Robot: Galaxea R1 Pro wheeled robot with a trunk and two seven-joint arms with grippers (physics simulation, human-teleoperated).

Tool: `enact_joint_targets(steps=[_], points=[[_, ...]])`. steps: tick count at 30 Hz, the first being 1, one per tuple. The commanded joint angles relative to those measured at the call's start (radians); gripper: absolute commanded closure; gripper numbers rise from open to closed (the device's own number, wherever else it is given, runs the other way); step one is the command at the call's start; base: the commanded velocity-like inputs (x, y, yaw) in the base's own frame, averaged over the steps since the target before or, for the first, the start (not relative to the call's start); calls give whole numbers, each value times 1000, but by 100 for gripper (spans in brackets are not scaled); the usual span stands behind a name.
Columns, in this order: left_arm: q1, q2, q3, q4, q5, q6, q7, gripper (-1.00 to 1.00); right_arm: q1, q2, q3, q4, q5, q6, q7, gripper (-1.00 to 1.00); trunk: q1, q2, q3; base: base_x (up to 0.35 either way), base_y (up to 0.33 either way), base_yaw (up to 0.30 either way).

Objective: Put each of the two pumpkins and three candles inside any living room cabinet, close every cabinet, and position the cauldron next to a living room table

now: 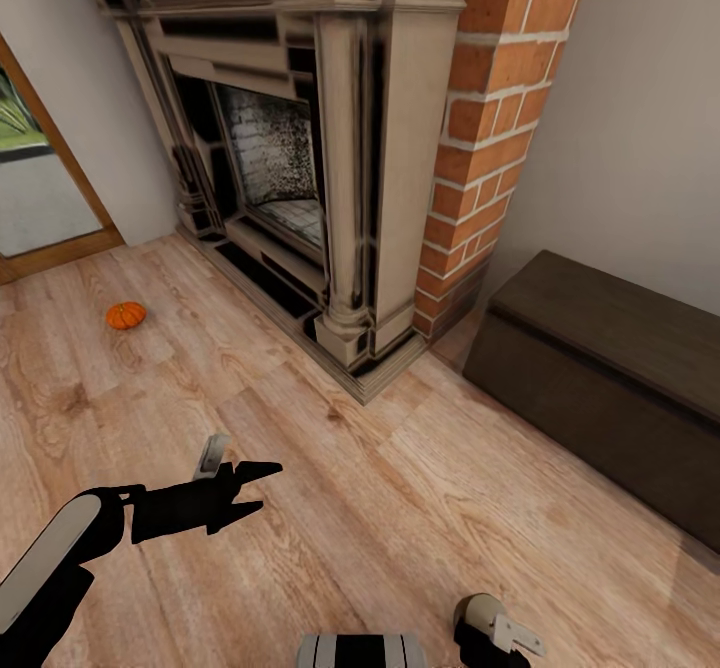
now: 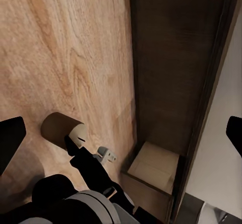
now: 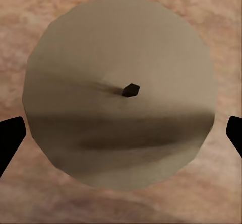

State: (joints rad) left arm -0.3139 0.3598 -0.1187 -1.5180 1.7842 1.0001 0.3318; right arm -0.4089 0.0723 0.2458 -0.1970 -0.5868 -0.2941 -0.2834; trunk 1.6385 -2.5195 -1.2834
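Note:
A beige candle [image 3: 121, 103] with a short black wick stands on the wooden floor, seen from straight above in the right wrist view. My right gripper [image 3: 121, 136] is open over it, one dark fingertip at each side. In the left wrist view the same candle [image 2: 63, 131] stands beside my right arm. My left gripper [image 1: 255, 491] hovers open and holds nothing. One orange pumpkin [image 1: 126, 315] lies on the floor at the far left, near the fireplace. The dark-brown cabinet [image 1: 610, 368] stands against the right wall with a drawer open. The table and cauldron are out of view.
A large fireplace [image 1: 300, 168] with a brick chimney side [image 1: 490, 118] rises ahead, its base jutting onto the floor. A glass door [image 1: 30, 178] is at the far left. A tan drawer stands open at the cabinet's end. Open wooden floor lies between me and the cabinet.

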Motion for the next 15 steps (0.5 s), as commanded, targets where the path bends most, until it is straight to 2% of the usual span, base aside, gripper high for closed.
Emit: enact_joint_targets(steps=[1, 10, 15], points=[[-1, 1, -1, -1, 11, 0, 10, -100, -1, 0, 9, 1, -8, -3, -5, -100, 0, 0, -1, 0, 0, 0], [-1, 1, -1, -1, 11, 0, 9, -100, -2, 0, 8, 2, -8, -3, -5, -100, 0, 0, -1, 0, 0, 0], [-1, 0, -3, -1, 11, 0, 10, -100, -2, 0, 9, 2, -8, -4, -5, -100, 1, -1, -12, 0, 0, 0]])
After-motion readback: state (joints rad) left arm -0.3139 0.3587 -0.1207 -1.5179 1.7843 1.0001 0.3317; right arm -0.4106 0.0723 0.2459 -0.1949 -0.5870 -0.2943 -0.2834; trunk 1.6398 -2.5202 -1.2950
